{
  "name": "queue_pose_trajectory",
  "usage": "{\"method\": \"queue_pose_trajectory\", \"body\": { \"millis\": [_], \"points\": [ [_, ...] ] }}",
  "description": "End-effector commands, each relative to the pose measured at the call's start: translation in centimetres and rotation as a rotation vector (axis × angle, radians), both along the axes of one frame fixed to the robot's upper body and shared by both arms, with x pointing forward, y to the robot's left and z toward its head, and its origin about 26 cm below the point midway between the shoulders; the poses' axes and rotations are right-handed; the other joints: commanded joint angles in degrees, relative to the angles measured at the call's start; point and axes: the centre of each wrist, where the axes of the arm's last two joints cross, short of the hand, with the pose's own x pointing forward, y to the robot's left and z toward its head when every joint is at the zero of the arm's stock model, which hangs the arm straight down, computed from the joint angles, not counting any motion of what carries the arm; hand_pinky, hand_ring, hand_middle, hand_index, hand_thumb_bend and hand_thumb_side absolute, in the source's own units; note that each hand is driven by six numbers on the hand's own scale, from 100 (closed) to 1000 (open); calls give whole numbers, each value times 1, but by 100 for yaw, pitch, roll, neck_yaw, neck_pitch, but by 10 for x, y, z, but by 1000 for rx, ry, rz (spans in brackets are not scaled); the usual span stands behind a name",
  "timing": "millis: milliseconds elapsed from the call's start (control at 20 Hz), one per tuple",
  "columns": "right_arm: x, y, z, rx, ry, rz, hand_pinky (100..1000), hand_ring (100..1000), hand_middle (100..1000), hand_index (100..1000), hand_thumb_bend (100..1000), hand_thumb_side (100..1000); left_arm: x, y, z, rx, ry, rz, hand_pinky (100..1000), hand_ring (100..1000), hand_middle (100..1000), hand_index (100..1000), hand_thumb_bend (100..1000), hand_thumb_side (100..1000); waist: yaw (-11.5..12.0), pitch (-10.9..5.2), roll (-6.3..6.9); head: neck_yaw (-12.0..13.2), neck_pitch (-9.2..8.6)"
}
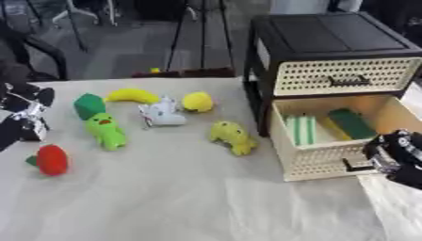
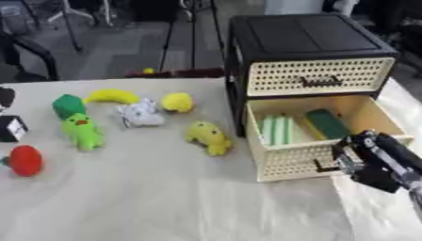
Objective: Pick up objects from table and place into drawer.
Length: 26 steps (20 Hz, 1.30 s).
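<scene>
Holding the handle at the front of the open lower drawer (image 1: 329, 157), the right hand (image 2: 372, 159) has its fingers curled round it at the desk's right edge. Better to let go without nudging the drawer shut. The yellow toy (image 1: 231, 137) lies nearest, mid-desk. The left hand (image 1: 26, 115) is at the left edge; grip unclear.

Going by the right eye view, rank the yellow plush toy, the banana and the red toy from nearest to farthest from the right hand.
From the right hand at the drawer front:
1. Yellow plush toy, mid-table.
2. Banana, far left.
3. Red toy, left edge.
</scene>
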Motion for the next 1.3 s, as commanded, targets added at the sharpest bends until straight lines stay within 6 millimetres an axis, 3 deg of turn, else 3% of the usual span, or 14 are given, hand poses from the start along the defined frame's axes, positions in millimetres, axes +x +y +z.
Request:
{"method": "queue_pose_trajectory", "body": {
  "millis": [50, 400, 650, 700, 850, 1050, 1300],
  "points": [
    [0, -1, 15, 8, -74, -8, 100, 100, 149, 660, 100, 816, 3, 19, 0, 68, 32, 73, 652, 605, 589, 719, 475, 800, -11, -51, 11, 32, -47],
    [-1, 1, 21, 21, -108, -5, 100, 100, 149, 659, 100, 805, 18, 44, -26, 214, 184, 175, 655, 628, 617, 749, 526, 786, -63, -55, 15, 56, -41],
    [-2, 2, 23, 25, -114, -2, 100, 100, 149, 660, 100, 805, 28, 50, -33, 277, 233, 176, 656, 634, 621, 754, 543, 779, -75, -61, 11, 65, -36],
    [-2, 3, 24, 25, -115, 1, 100, 100, 148, 662, 100, 799, 29, 51, -34, 281, 234, 174, 655, 650, 640, 771, 673, 703, -82, -63, 7, 71, -35],
    [-1, 8, 29, 35, -132, 25, 100, 100, 147, 662, 100, 797, 42, 42, -37, 332, 284, 122, 657, 670, 658, 779, 740, 631, -160, -68, -22, 110, -37],
    [-2, 10, 32, 46, -137, 34, 100, 100, 147, 663, 100, 796, 55, 44, -43, 393, 382, 72, 655, 695, 686, 794, 764, 532, -176, -79, -36, 110, -25],
    [-3, 11, 33, 51, -134, 36, 100, 100, 146, 665, 100, 797, 64, 47, -35, 446, 451, 68, 634, 691, 691, 799, 743, 480, -176, -94, -51, 111, -16]
  ]
}}
